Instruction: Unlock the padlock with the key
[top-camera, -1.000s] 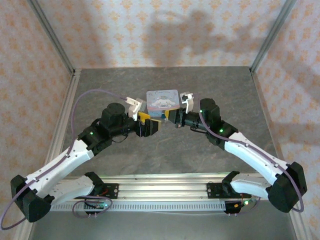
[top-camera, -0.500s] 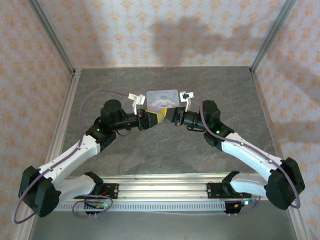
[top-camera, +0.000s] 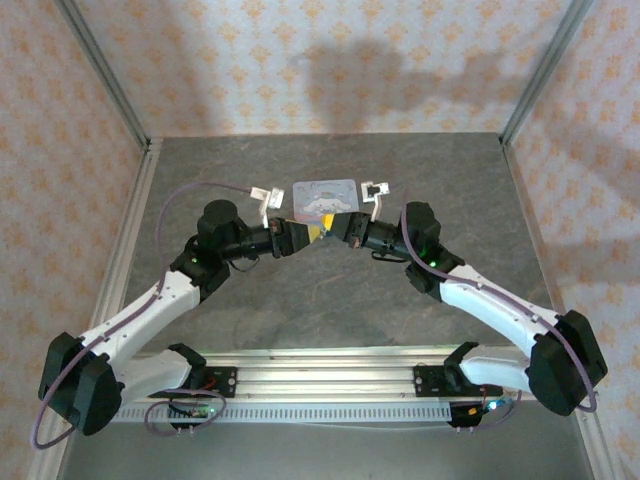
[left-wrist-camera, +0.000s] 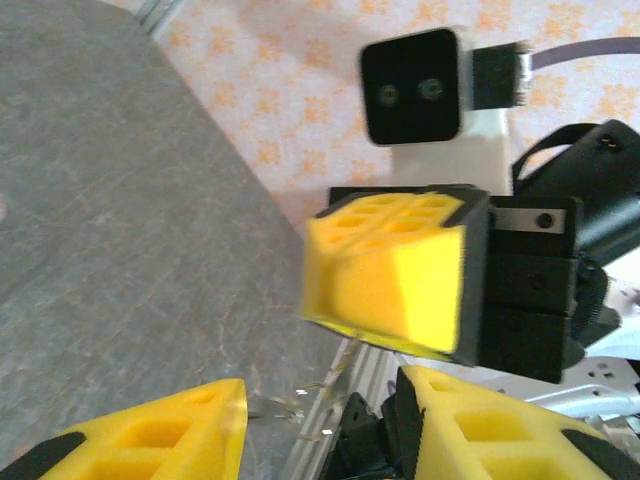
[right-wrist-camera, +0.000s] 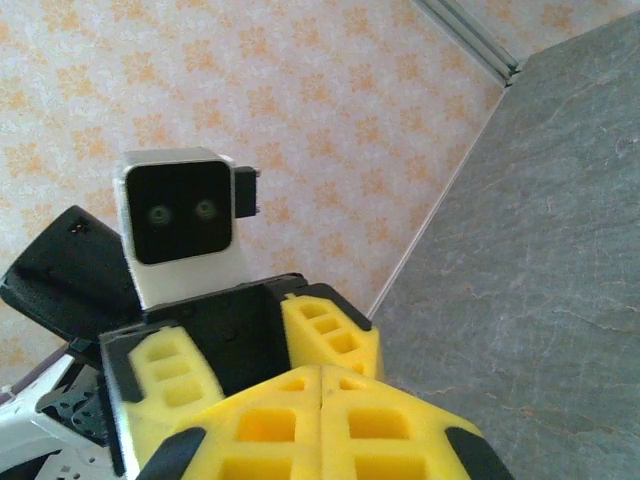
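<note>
Top external | left claw (top-camera: 308, 236) parted | right claw (top-camera: 330, 229) closed | tips facing

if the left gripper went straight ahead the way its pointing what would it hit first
Most likely the right gripper: its shut yellow fingers sit dead ahead, facing the open fingers of the left gripper in the left wrist view. Depth is hard to judge, but the two look close.

Near tin (top-camera: 325, 194): left tool (top-camera: 308, 236), right tool (top-camera: 334, 228)
</note>
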